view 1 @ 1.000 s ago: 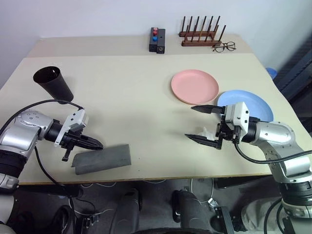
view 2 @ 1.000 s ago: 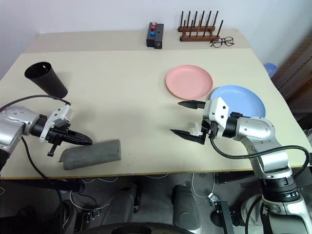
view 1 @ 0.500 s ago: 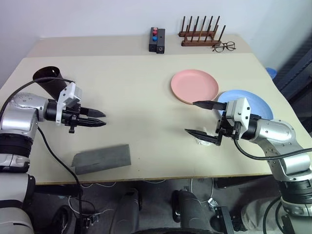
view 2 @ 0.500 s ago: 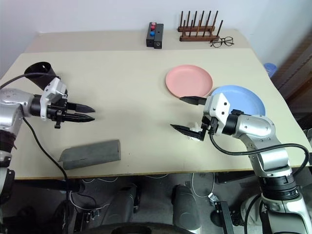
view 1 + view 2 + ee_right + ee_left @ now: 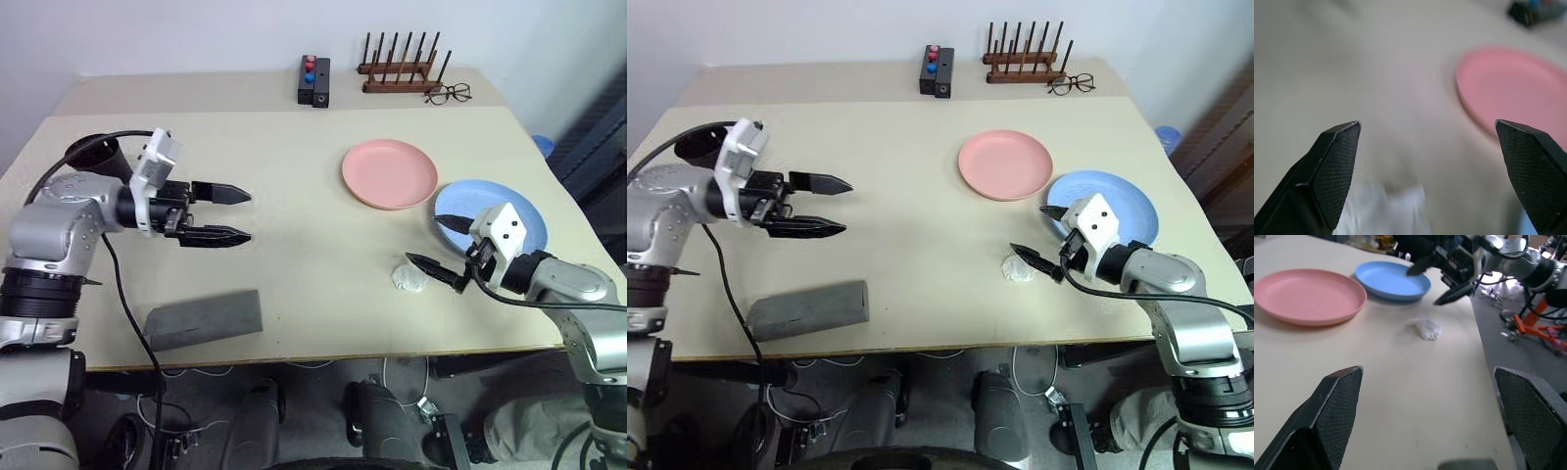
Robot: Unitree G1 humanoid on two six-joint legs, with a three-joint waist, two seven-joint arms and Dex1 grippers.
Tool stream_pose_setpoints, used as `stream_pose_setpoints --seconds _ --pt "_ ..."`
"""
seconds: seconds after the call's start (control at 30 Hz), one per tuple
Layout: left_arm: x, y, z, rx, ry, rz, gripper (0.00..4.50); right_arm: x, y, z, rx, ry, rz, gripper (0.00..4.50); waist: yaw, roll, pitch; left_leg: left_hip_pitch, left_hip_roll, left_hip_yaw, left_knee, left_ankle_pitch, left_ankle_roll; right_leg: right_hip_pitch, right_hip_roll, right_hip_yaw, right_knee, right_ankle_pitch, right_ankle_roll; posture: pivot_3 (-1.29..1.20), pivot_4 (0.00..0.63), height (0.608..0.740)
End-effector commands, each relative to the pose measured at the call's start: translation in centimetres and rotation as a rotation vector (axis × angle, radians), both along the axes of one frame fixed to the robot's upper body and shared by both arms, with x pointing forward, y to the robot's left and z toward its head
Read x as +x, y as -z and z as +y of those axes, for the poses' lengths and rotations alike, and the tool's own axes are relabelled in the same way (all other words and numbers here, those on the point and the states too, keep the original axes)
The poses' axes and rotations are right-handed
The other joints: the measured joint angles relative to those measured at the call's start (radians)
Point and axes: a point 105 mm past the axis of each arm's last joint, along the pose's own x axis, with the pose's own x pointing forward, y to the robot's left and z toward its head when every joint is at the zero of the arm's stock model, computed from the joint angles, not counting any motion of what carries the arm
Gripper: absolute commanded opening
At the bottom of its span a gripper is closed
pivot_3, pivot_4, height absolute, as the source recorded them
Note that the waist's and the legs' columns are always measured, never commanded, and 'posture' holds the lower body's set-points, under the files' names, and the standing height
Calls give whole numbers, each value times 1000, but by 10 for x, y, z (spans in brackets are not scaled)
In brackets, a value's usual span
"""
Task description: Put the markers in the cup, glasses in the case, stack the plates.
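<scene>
Both grippers wide open, nothing held. Left gripper [image 5: 228,214] hangs above the table just right of the black cup [image 5: 90,153], fingers pointing right; grey case [image 5: 204,317] lies shut at the near left edge. Right gripper [image 5: 443,251] sits low at the near rim of the blue plate [image 5: 509,208], beside a small crumpled white scrap [image 5: 407,278], maybe tissue, hard to tell. Pink plate [image 5: 389,173] is just left of and beyond the blue one, rims nearly touching. Plates look like the step left: I'd slide one finger under the blue plate's near rim, pinch the lip, lift it level, and centre it over the pink before letting go. Keep clear of the scrap.
</scene>
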Motion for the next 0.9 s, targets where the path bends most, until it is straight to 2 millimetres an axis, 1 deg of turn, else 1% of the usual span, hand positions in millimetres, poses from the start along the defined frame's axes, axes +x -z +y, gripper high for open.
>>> stream_pose_setpoints --seconds 0.03,0.17,0.3,0.37,0.47,0.5,0.6,0.7,0.73,0.77,0.83,0.9 --pt "-2 -15 -3 -33 -5 -89 4446 7 -32 -9 -15 74 -101 4500 2 0 0 0 0 0 0 0 0 0 0 0 0 0 0 0 150 740" --pt "-11 -12 -2 -36 15 -88 4446 10 -18 -35 -85 191 13 4500 5 0 0 -1 0 0 0 0 0 0 0 0 -1 0 0 0 150 740" --pt "-17 -7 -1 -43 8 -77 4446 9 10 -60 -247 243 105 4500 10 0 0 -1 0 0 0 0 0 0 0 0 -2 0 0 0 150 740" --pt "-18 -6 -2 -46 5 -76 4446 13 19 -68 -273 273 138 4500 7 0 0 -1 0 1 0 0 0 1 0 0 -3 0 -1 0 150 740" --pt "-21 -4 -2 -35 4 -81 4446 18 39 -83 -295 329 208 4500 4 0 0 -1 0 1 1 0 0 1 0 0 -3 0 -1 0 150 740" --pt "-21 -4 -2 -32 3 -83 4446 19 41 -85 -302 338 215 4500 3 0 0 -1 0 1 1 0 0 1 0 0 -3 1 -1 0 150 740" --pt "-21 -6 3 -32 -21 -89 4500 25 44 -91 -279 369 241 3684 1 0 0 0 0 1 0 0 0 1 0 0 -3 1 -1 0 150 740" --pt "-20 -6 5 -30 -36 -97 4500 29 42 -91 -275 371 244 2144 5 0 0 0 0 1 0 0 0 1 0 0 -3 1 -1 0 150 740" --pt "-20 -6 5 -31 -38 -97 4500 30 40 -90 -260 367 245 1740 5 0 0 0 0 1 1 0 0 1 0 0 -3 1 -1 0 150 740" --pt "-20 -5 4 -32 -39 -97 4500 30 39 -88 -254 358 247 1111 6 0 0 -1 0 1 1 0 0 1 0 0 -4 1 -1 0 150 740" --pt "-20 -5 4 -33 -41 -98 4500 32 34 -85 -253 347 234 120 6 0 0 -1 0 1 1 0 0 2 0 0 -4 1 -1 0 150 740" --pt "-19 -5 4 -34 -47 -104 4500 38 24 -86 -250 356 192 49 5 0 -1 0 0 1 1 0 0 2 0 0 -4 1 -1 0 150 740"
